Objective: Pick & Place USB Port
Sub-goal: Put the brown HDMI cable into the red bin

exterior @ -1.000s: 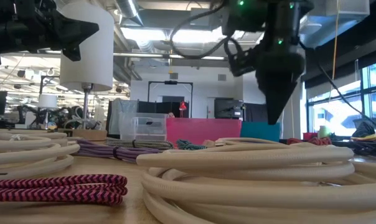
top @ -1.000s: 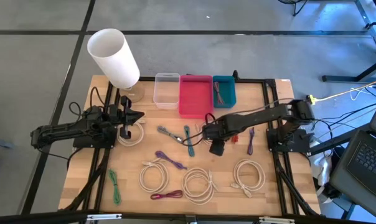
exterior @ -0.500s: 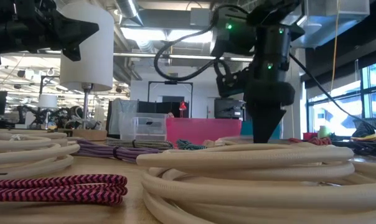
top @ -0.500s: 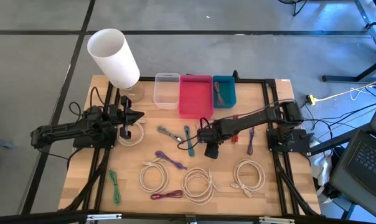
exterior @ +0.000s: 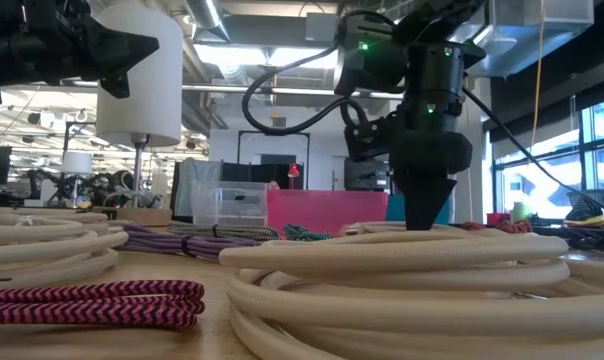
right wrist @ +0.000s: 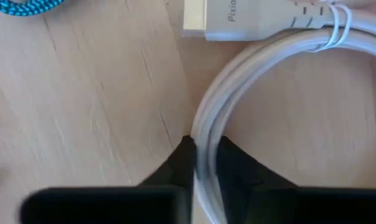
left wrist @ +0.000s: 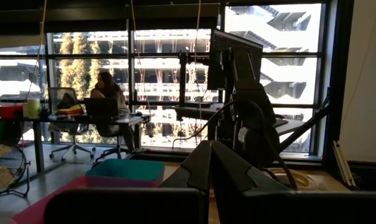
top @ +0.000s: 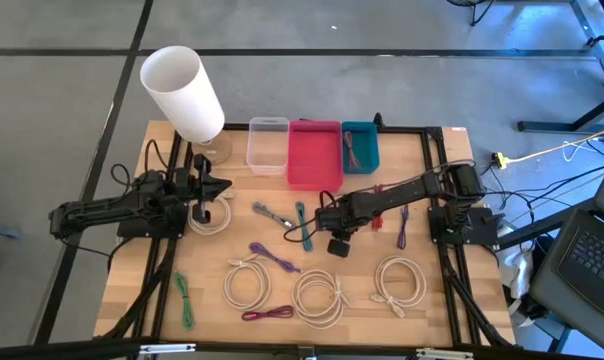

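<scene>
While right gripper pinches white cable, its plug reads "Pixio"; left gripper closed.

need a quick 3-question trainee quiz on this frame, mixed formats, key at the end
1. True or false: the right gripper has its fingers closed around a white cable.
2. The left gripper is: A) open above the bins; B) shut, near the lamp; C) holding a green cable.
3. Fill in: the bin between the clear bin and the teal bin is ____.
Key: 1 true; 2 B; 3 pink.
</scene>
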Motion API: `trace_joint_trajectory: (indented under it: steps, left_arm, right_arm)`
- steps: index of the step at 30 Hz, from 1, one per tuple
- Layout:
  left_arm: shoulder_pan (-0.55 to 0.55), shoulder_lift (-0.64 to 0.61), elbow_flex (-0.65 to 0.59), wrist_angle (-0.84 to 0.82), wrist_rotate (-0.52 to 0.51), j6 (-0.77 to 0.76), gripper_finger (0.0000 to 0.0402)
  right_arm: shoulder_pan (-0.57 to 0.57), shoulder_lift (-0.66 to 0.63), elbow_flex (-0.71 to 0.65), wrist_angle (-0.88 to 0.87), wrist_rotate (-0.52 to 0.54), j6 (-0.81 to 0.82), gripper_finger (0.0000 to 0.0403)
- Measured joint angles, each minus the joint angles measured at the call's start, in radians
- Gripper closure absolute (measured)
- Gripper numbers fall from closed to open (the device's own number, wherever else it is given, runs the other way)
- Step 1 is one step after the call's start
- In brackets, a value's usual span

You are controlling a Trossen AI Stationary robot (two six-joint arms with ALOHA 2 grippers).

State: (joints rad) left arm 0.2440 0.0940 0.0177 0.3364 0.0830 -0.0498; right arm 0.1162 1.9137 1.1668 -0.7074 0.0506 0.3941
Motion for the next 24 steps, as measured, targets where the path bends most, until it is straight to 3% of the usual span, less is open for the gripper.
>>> trace_joint_trajectory:
  steps: [7,9,14,20,24]
  left_arm:
    - [0.0,0.0,0.0,0.0,0.0,0.0,0.0397]
    - [0.0,0.0,0.0,0.0,0.0,0.0,0.0398]
    - [0.0,0.0,0.0,0.0,0.0,0.0,0.0398]
    - [0.0,0.0,0.0,-0.002,0.0,0.0,0.0398]
    - [0.0,0.0,0.0,-0.001,0.0,0.0,0.0398]
  right_arm:
    - [0.001,-0.014,0.0,-0.02,0.01,0.104,0.0369]
    - [0.01,-0.039,-0.003,-0.045,0.026,0.135,0.0389]
    - [0.046,-0.136,0.001,-0.132,0.099,0.228,0.039]
    - [0.085,-0.247,0.099,-0.287,0.248,0.279,0.039]
    - [0.083,-0.284,0.189,-0.314,0.378,0.206,0.039]
